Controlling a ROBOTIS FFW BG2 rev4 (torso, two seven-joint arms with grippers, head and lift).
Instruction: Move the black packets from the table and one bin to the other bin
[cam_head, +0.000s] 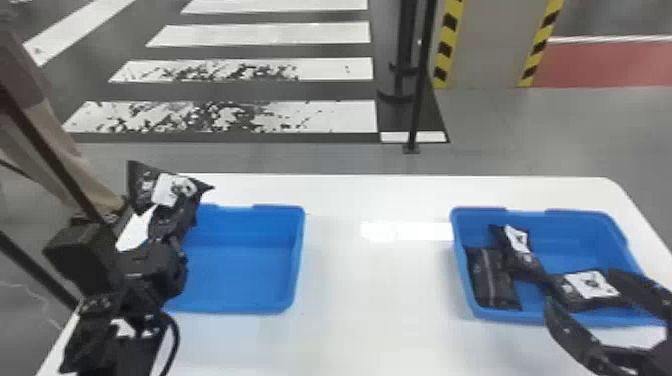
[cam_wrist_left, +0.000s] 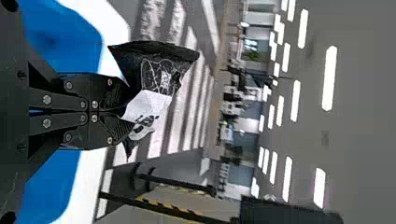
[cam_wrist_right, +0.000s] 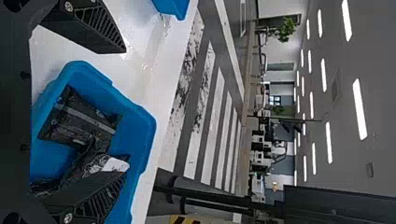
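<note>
At the left bin (cam_head: 294, 262), the left gripper (cam_wrist_left: 123, 111) clamps a black packet (cam_head: 170, 189); probably light, limp, slippery, best pinched across its middle; the right gripper (cam_wrist_right: 125, 110) gapes.

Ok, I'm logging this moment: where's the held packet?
Head view, left side: the packet is in the left gripper, by the far edge of the left bin.

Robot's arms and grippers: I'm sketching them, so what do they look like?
The left arm is black and blocky, with a black cable looping beside it; the right arm is black too. The left gripper and right gripper have black fingers, silvery screws and ribbed inner faces.
</note>
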